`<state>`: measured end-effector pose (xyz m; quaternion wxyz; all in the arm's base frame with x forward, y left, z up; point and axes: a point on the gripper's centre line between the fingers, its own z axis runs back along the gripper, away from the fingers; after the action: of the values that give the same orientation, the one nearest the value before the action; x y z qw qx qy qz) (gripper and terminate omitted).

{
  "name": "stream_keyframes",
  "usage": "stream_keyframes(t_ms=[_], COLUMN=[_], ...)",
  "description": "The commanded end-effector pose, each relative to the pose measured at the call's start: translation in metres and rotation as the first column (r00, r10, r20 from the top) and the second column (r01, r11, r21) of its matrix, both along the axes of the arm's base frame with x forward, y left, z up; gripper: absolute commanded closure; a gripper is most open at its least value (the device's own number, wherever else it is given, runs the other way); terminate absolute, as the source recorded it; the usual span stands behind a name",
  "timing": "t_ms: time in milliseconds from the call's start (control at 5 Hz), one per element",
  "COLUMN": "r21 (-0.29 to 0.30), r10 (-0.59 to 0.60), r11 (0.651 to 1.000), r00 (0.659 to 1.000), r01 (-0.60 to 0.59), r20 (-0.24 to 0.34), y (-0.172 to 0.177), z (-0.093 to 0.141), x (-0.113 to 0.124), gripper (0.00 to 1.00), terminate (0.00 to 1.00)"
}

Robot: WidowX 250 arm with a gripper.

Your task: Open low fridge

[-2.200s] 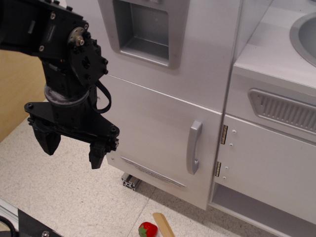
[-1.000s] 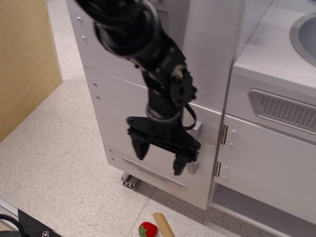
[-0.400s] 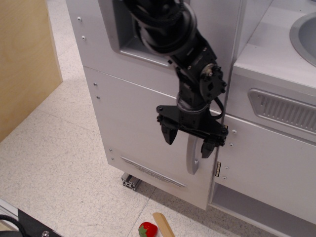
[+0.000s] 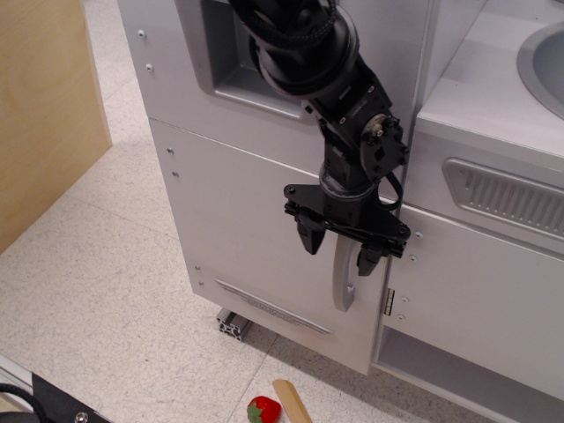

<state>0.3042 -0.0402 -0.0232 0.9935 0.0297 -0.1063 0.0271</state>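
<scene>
I have the gripper over the upper part of the fridge door's handle, fingers apart on either side and not clamped, while the low fridge is shut flush, so the grasp and the whole pull remain undone.

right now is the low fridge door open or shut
Shut. The low fridge door sits flush with the panel above, no gap; the open gripper straddles its handle.

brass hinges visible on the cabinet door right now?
1 clearly: the lower hinge on the seam right of the low fridge, level with the handle's lower end. The hand covers the spot above it, so another may be hidden.
</scene>
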Motion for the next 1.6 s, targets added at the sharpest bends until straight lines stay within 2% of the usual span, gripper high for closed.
stream_keyframes(t_ms=[0, 200, 600, 800, 1000, 1200, 1400], r21=[-0.001, 0.0, -0.008, -0.016, -0.03, -0.072, -0.125], r10=[-0.009, -0.013, -0.074, -0.114, -0.13, -0.1, -0.073], r11=[1.0, 1.0, 0.997, 0.993, 0.991, 0.993, 0.989], r00=[0.999, 1.0, 0.997, 0.992, 0.986, 0.994, 0.997], r01=[0.009, 0.013, 0.074, 0.114, 0.128, 0.098, 0.075], r20=[0.044, 0.023, -0.039, -0.049, -0.104, -0.031, 0.015], y=[-0.001, 0.001, 0.011, 0.022, 0.027, 0.022, 0.01], z=[0.009, 0.009, 0.014, 0.023, 0.051, 0.092, 0.108], x=[0.008, 0.0, -0.049, -0.073, -0.088, -0.086, -0.067], gripper=[1.0, 1.0, 1.0, 1.0, 0.0, 0.0, 0.0], terminate=[0.0, 0.0, 0.0, 0.0, 0.0, 0.0, 0.0])
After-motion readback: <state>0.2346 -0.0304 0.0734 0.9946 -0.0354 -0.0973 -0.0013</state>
